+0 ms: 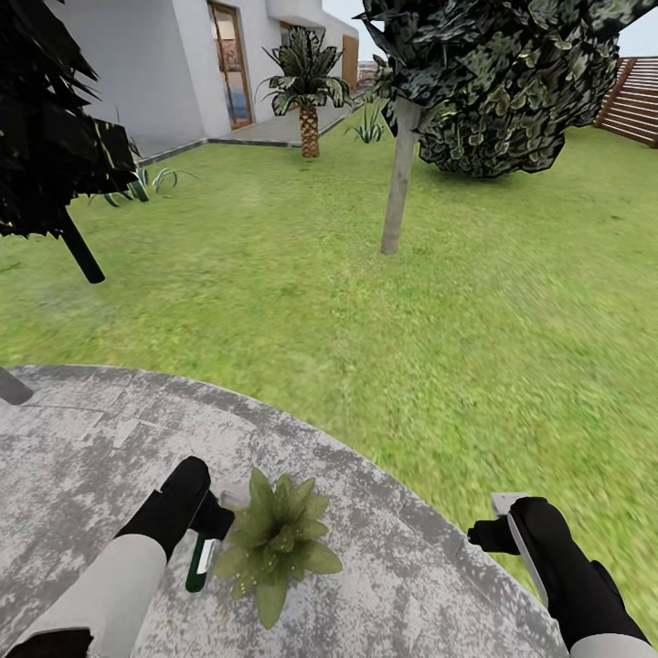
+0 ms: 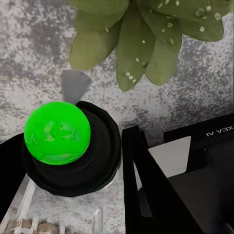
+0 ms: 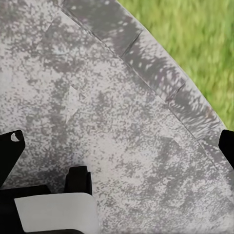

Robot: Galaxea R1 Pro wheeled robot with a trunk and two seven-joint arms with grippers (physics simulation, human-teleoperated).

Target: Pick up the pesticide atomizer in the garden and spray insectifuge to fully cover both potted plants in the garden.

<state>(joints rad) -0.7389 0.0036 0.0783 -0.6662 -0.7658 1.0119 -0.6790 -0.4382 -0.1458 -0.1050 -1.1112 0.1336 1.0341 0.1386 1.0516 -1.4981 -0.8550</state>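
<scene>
Left gripper [image 1: 208, 530] clamps the pesticide atomizer [image 1: 200, 559] over the stone patio [image 1: 82, 439], bottle hanging just beside one potted plant [image 1: 276, 541]. In the left wrist view the atomizer's black top [image 2: 73, 168] carries a bright green ball (looks like a marker), with the plant's speckled leaves [image 2: 146, 34] close ahead. Right gripper [image 1: 498, 521] hovers near the patio's edge, holding nothing; cannot tell how wide its fingers are. Lawn [image 1: 411, 302], a thin-trunked tree [image 1: 399, 174] and a palm [image 1: 308, 91] lie beyond.
</scene>
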